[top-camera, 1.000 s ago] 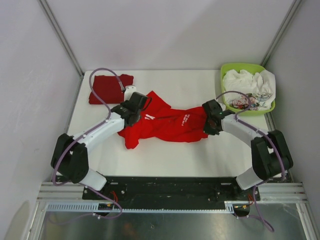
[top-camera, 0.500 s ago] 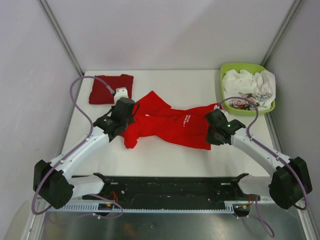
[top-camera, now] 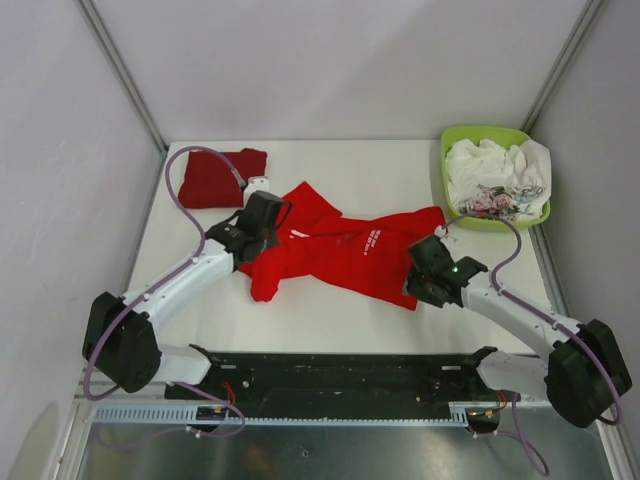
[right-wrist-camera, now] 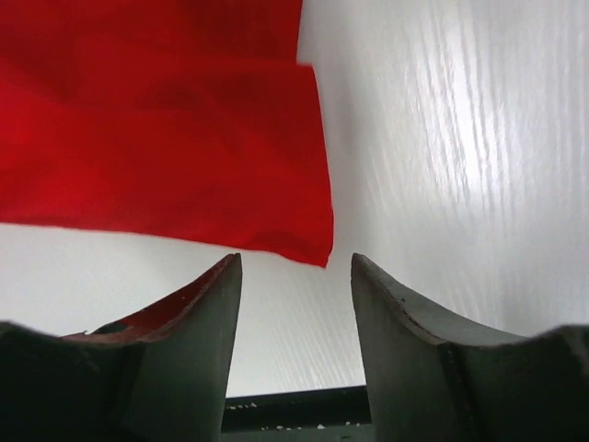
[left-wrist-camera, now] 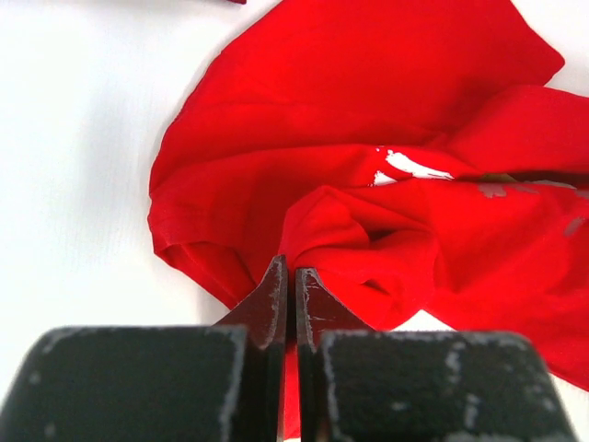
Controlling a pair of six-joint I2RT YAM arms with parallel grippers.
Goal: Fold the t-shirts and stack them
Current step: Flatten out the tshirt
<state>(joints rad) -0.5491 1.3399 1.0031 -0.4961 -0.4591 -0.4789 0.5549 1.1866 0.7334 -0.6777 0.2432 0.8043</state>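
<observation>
robot lab test cell, not a home. white table [top-camera: 380, 170] boxed in by plain pale panels [top-camera: 340, 60] on bare metal posts [top-camera: 122, 70]. left arm [top-camera: 180, 280] and right arm [top-camera: 520, 310] bolted to a black base plate [top-camera: 340, 372] on an aluminium rail [top-camera: 300, 413]; loose purple cables [top-camera: 168, 178].

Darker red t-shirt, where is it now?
Top view: the darker red t-shirt lies folded at the far left corner of the table, beyond the bright red t-shirt.

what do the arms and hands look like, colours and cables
The left arm and right arm have white links with bulky black joints. A thin lilac cable loops loosely along each. The left hand and right hand are black, with tapered wedge-shaped fingers scuffed pale at the edges. A small green light shows at the right wrist.
</observation>
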